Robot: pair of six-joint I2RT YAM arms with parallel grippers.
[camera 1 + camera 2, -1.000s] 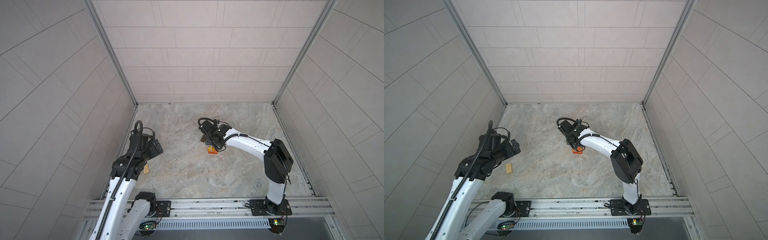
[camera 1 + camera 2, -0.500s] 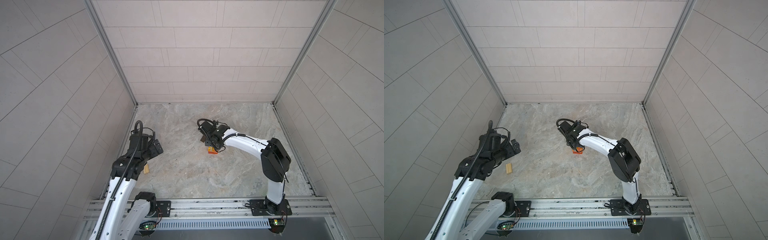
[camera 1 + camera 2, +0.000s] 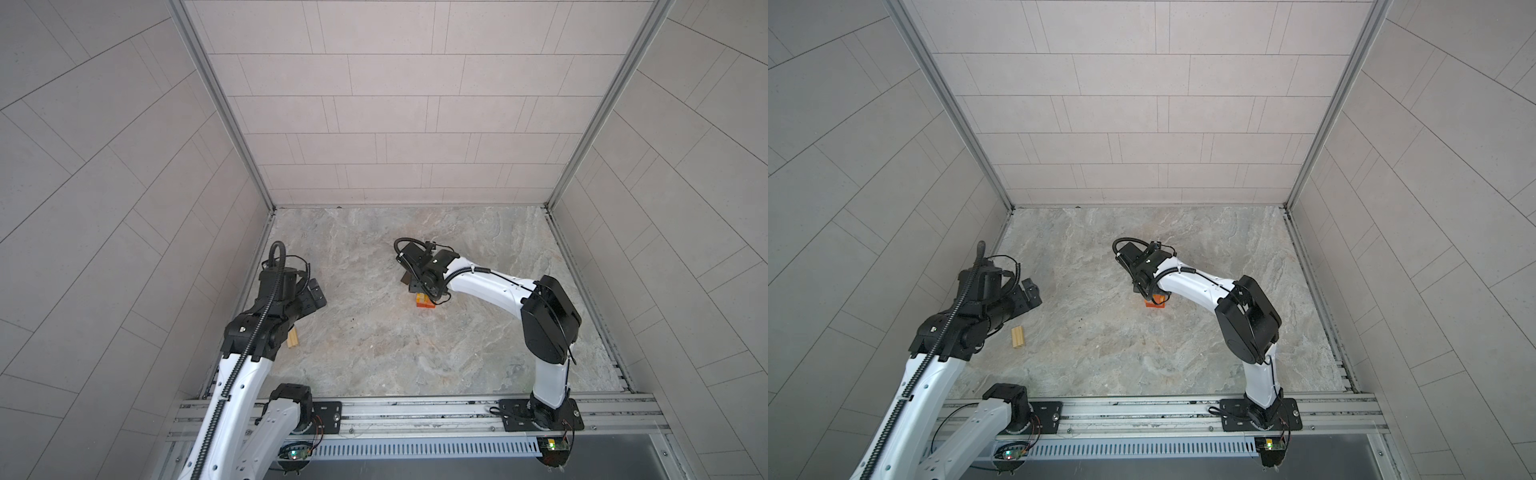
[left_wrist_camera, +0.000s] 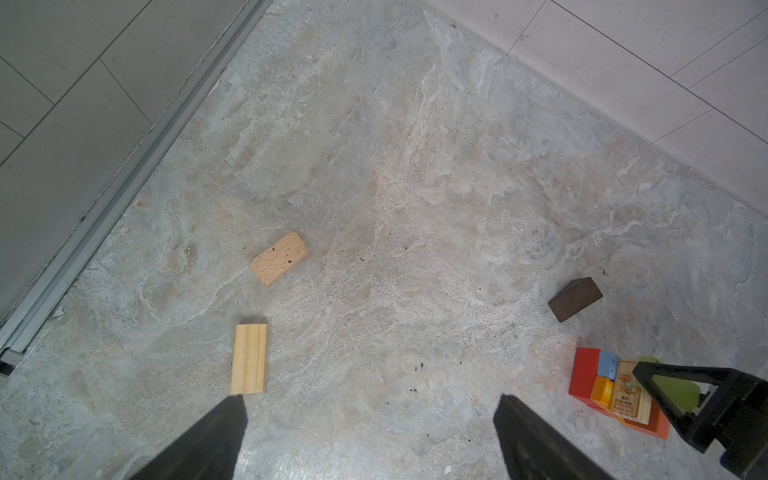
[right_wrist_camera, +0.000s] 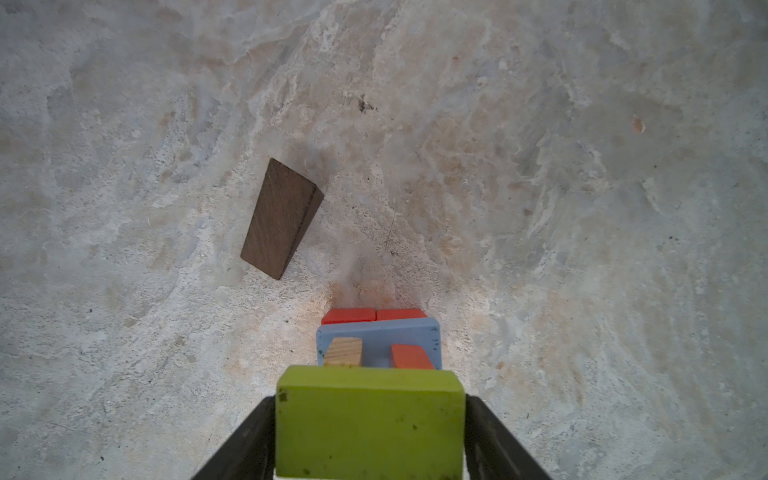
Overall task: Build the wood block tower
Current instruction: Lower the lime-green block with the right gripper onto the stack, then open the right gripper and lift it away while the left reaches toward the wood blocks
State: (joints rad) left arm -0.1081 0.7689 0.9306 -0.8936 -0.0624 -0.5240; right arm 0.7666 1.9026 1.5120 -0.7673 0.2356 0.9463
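Observation:
The tower [image 3: 424,302] [image 3: 1154,301] stands mid-floor: red blocks at the base, a light blue block [image 5: 378,338] above, tan and orange ones on that. My right gripper [image 5: 370,401] [image 3: 417,287] is over the tower, its fingers against both ends of a green block [image 5: 370,422] [image 4: 681,392] that lies across the top. A dark brown block [image 5: 282,218] [image 4: 575,298] lies loose beside the tower. My left gripper [image 4: 370,399] [image 3: 316,293] hangs open above bare floor. Two tan blocks [image 4: 279,257] [image 4: 249,358] lie just ahead of it.
Tiled walls close the floor on three sides, with a metal rail [image 4: 124,183] along the left wall near the tan blocks. One tan block [image 3: 1018,336] shows beside the left arm in the top views. The arms' mounting rail [image 3: 415,409] runs along the front.
The right arm's elbow has shifted slightly left while its gripper stays over the tower with the green block. The left arm has not moved.

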